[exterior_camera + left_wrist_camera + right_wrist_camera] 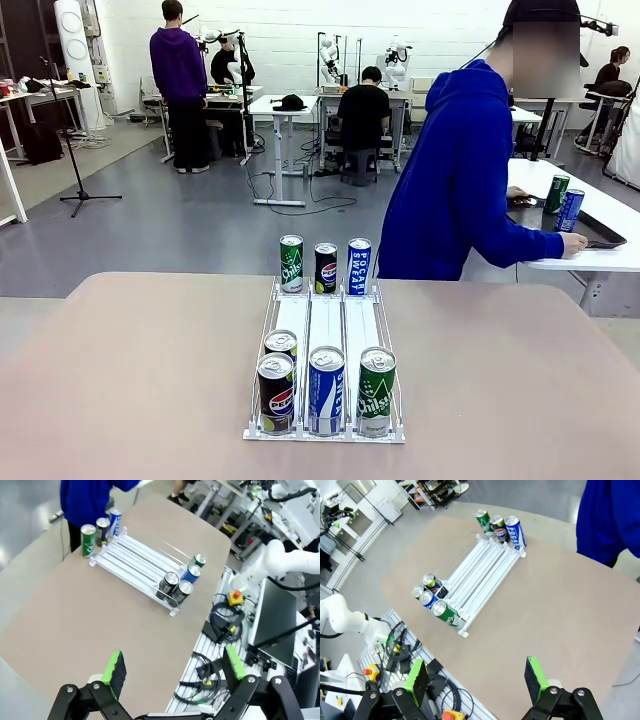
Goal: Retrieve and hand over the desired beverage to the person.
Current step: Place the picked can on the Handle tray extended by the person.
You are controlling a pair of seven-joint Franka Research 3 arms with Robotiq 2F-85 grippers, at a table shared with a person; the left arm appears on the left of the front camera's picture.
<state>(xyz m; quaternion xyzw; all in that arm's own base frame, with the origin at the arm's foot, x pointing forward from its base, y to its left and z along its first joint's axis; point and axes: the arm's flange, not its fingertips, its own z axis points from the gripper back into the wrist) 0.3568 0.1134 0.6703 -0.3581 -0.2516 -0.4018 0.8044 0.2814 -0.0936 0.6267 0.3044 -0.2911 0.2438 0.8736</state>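
A clear three-lane rack (325, 320) lies on the beige table (130, 380). At its far end stand a green can (290, 263), a black Pepsi can (326, 267) and a blue can (359, 265). Several cans fill the near end, among them a black Pepsi (276, 392), a blue one (326, 390) and a green one (376, 391). The person (455, 190) in a blue hoodie stands behind the table, turned toward a side table. My left gripper (175, 665) hangs open, high above the table's edge, with the rack (135, 562) far ahead. My right gripper (476, 677) is open too, high up and short of the rack (487, 570).
On the right, a white side table (600, 262) carries a black tray (600, 232) and two more cans (562, 203); the person's hand (572, 243) rests on it. Cables and control boxes (225, 625) lie off the table's near edge. Other people work at desks far behind.
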